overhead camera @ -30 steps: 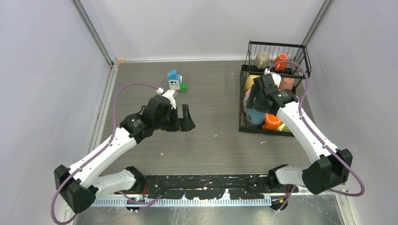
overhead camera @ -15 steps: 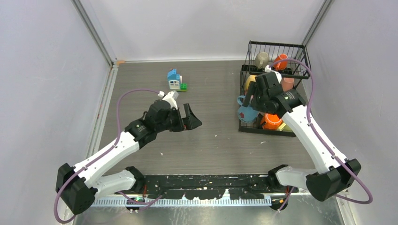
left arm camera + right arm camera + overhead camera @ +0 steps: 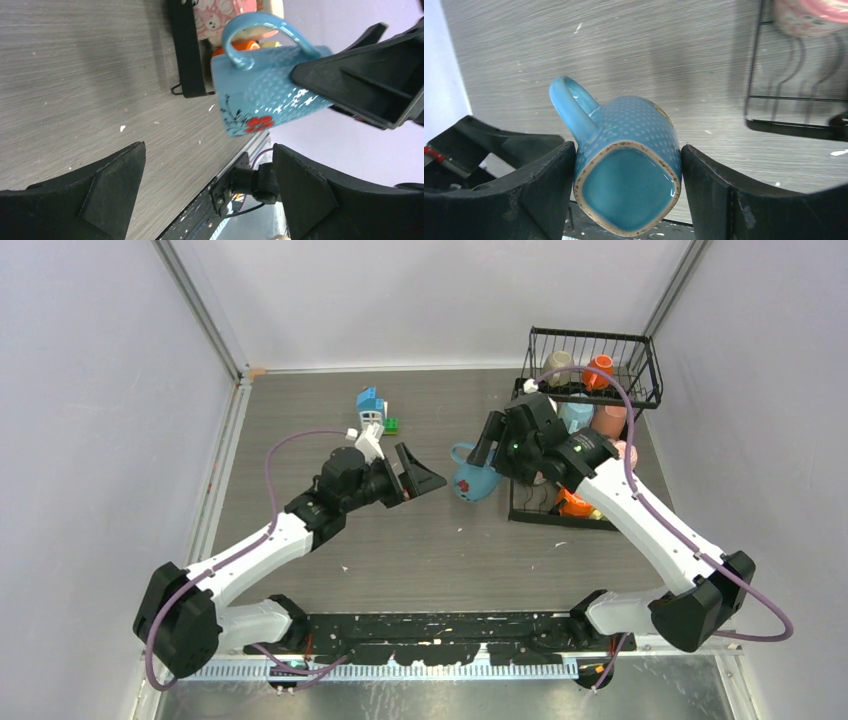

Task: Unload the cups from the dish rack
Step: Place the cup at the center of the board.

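Grey tabletop (image 3: 300, 440), mid-area: blue cup (image 3: 474, 480) now clear of dish rack (image 3: 560, 520), held sideways in air by right tool (image 3: 625, 150) clamped on its body. Left tool (image 3: 415, 475) has moved in close, spread wide, empty. Prob. handover or set-down next; other cups (image 3: 580, 502) remain in rack.

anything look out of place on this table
The small blue, white and green toy block house stands alone on the grey wood-grain table, well left of the black wire dish rack: a toy, not dishware.
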{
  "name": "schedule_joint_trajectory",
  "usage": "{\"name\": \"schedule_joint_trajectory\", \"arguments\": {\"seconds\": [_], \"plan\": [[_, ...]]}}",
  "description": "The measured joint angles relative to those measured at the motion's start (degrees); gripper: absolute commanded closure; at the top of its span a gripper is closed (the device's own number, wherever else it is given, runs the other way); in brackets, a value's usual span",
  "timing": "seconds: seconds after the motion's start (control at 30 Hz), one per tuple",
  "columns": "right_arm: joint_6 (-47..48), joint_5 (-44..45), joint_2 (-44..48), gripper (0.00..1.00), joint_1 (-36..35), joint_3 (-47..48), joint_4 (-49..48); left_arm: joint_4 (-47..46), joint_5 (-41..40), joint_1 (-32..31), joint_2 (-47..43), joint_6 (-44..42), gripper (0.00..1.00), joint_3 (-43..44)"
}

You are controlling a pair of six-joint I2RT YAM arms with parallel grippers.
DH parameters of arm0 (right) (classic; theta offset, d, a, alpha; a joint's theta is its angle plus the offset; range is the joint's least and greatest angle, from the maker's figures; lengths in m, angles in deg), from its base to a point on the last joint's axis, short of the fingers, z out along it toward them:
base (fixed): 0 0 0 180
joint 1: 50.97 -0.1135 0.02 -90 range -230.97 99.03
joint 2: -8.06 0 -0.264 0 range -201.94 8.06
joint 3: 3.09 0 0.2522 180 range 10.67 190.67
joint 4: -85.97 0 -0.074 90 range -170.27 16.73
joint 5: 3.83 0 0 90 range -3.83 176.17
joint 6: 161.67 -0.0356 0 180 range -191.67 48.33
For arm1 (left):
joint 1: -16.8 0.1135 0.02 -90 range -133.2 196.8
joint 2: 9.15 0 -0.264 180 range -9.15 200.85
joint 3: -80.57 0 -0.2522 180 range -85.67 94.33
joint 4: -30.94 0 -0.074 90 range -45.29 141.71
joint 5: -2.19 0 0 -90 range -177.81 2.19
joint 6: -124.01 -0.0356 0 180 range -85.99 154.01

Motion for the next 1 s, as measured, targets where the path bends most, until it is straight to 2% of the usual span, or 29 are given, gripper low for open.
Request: {"name": "schedule_joint_trajectory", "arguments": {"seconds": [0.33,0.5,0.67,0.9,1.0], "plan": [[-8.70,-4.96,-3.45,0.65,-1.99,0.04,-9.73,-11.13,5.84,6.62,-0.90,11.04,0.09,-4.74],[-12.00,-7.85,-4.55,0.65,-1.97,0.04,-13.62,-15.80,7.87,9.55,-1.84,17.22,0.18,-6.21],[-14.93,-10.97,-5.49,0.65,-1.99,0.04,-17.46,-22.38,9.88,10.58,-1.66,22.84,0.33,-6.38],[-17.88,-15.10,-5.92,0.65,-1.97,-0.22,-22.03,-32.24,12.39,10.82,1.09,30.23,0.46,-6.84],[-18.71,-16.46,-6.05,0.65,-1.97,-0.31,-23.28,-34.73,13.16,10.86,1.44,32.00,0.55,-6.84]]}}
